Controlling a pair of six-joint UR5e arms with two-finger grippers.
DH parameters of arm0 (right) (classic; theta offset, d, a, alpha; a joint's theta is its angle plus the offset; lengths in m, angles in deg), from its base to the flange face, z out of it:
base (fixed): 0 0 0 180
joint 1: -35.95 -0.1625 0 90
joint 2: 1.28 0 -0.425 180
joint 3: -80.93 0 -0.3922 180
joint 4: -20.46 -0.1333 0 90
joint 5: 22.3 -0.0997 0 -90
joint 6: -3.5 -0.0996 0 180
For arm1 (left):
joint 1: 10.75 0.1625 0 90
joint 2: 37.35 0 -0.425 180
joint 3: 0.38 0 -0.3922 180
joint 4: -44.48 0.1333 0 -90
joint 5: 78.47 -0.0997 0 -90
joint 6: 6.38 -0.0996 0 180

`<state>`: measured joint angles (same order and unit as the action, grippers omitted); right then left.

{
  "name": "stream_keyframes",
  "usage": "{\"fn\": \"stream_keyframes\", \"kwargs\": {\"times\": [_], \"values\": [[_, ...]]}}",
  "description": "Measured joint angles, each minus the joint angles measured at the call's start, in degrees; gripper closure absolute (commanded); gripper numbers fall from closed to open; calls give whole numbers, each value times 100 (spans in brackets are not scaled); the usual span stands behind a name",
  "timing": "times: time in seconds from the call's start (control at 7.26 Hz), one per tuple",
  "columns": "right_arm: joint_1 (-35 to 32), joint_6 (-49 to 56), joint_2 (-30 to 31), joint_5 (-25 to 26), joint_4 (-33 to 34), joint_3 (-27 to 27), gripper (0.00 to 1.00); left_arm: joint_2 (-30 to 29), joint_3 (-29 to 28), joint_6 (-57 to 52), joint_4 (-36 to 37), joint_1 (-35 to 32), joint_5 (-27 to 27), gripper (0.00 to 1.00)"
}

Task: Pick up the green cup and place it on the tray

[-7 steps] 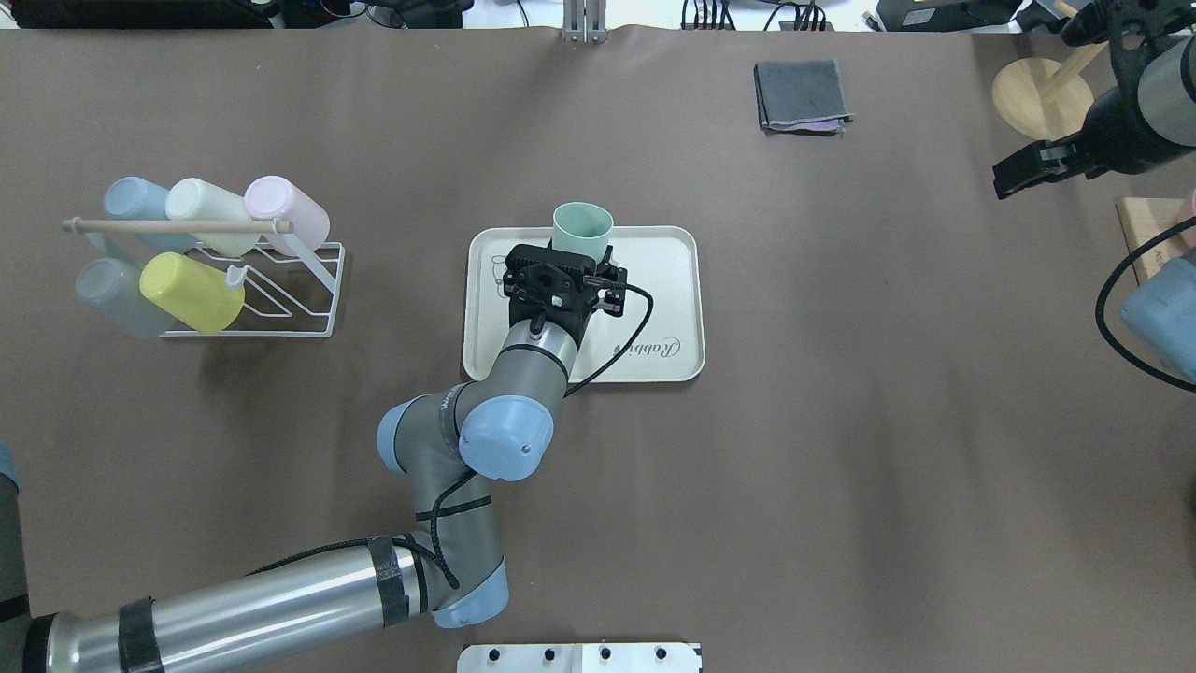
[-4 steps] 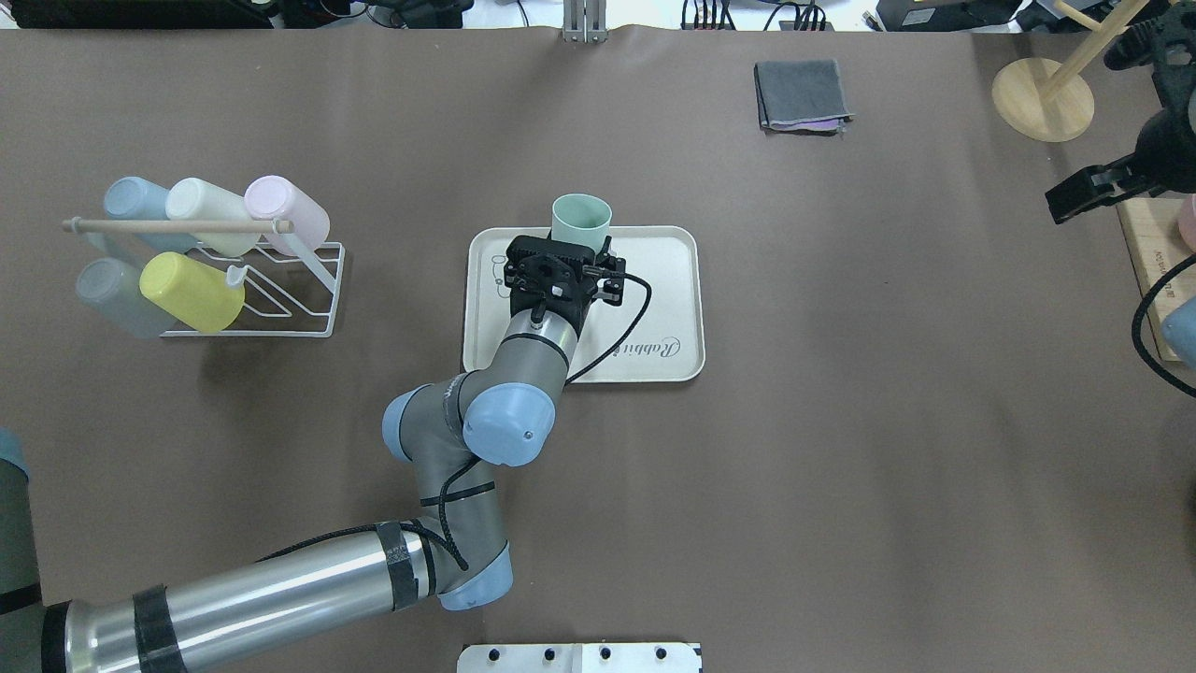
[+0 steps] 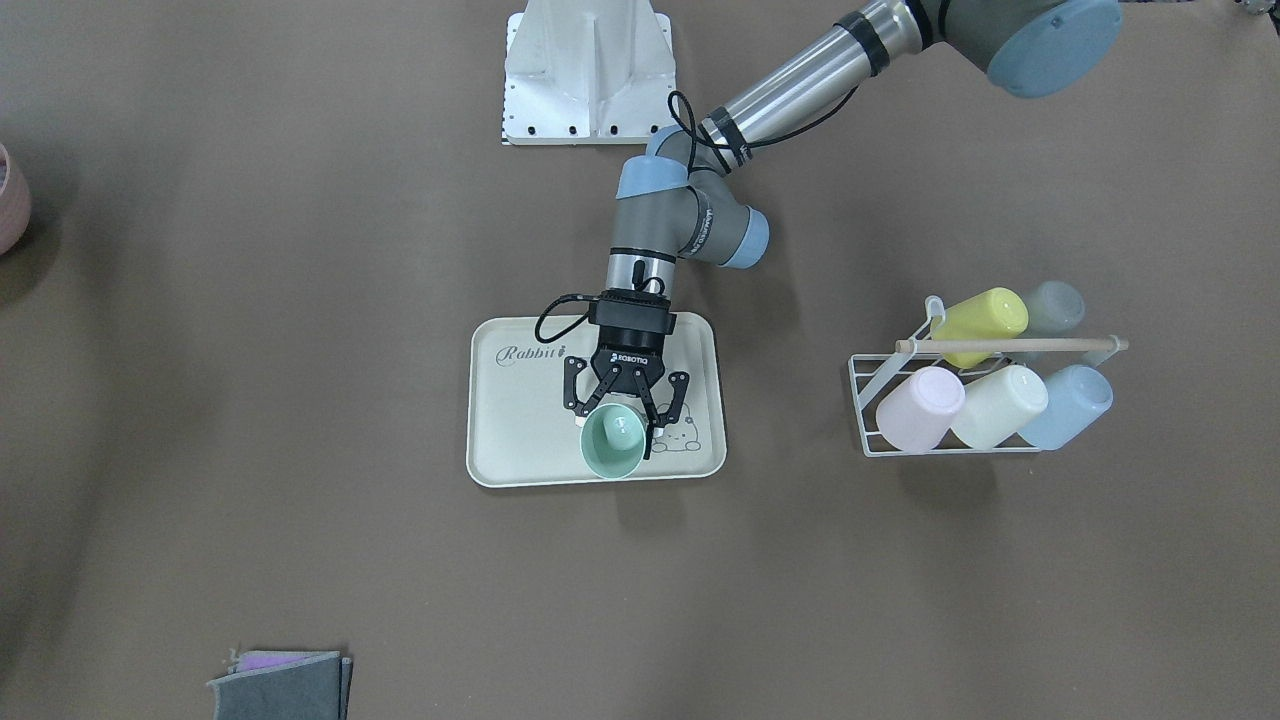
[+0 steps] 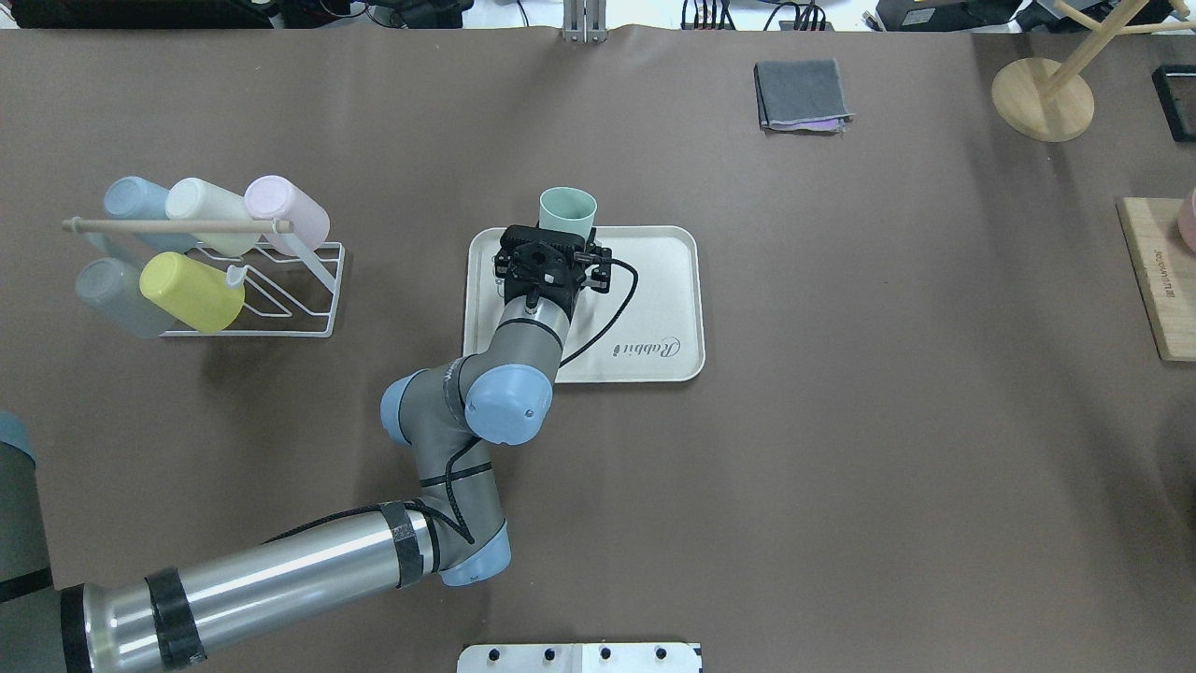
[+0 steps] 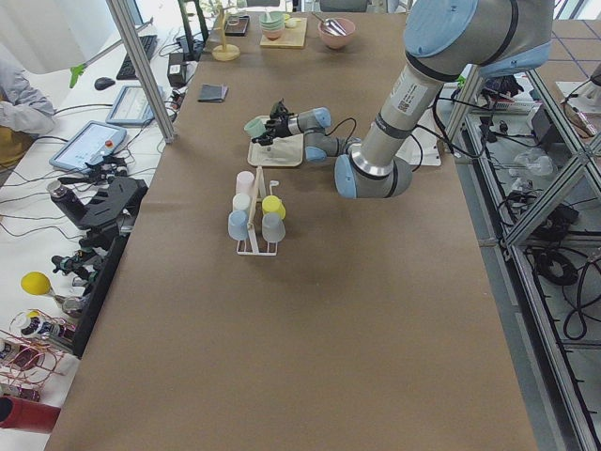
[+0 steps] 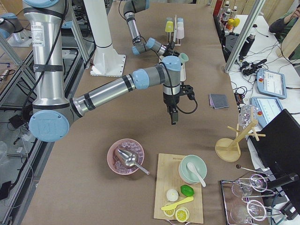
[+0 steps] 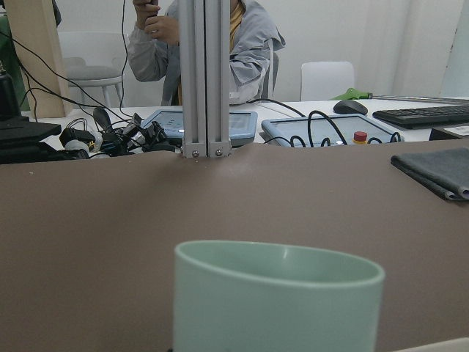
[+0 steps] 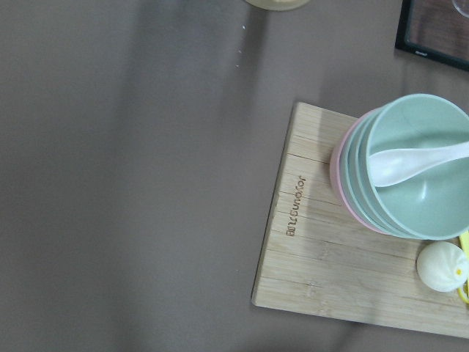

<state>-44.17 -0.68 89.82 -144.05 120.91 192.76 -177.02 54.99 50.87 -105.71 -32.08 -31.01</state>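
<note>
Left gripper (image 3: pixel 618 433) clasps green cup (image 3: pixel 612 446), one finger on either side. Cup upright, low-centre of tray (image 3: pixel 520 425), mid-frame. Right gripper (image 6: pixel 173 117) mid-frame in right view: open, not clenched.

Green cup (image 4: pixel 567 211): pale mint tumbler, upright, mouth up, empty, at the 12 o'clock edge of the tray (image 4: pixel 654 271) in the overhead view. The tray is cream, rectangular, round-cornered and lies flat.

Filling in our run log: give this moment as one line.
left end effector: gripping pale mint-green plastic cup | cup: upright over cream rectangular plastic tray | right end effector: open
</note>
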Motion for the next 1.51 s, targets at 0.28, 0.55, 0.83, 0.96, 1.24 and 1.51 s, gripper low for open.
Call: {"fn": "stream_keyframes", "kwargs": {"times": [0.28,0.55,0.83,0.96,1.24,1.51], "values": [[-393,278,241,-112,-24,-190,0,-14,-45,251,4,12,98,70],[-492,292,344,-302,-110,-451,0,-16,-30,308,-7,52,110,62],[-578,249,405,-734,-855,-1048,0,-1,2,314,-157,136,118,30],[-611,104,425,-834,-1164,-1202,0,12,15,315,-251,169,121,22],[-624,-225,394,-910,-1359,-1258,0,37,39,315,-351,208,121,14],[-627,-619,372,-1025,-1392,-1207,0,74,49,308,-476,295,98,6]]}}
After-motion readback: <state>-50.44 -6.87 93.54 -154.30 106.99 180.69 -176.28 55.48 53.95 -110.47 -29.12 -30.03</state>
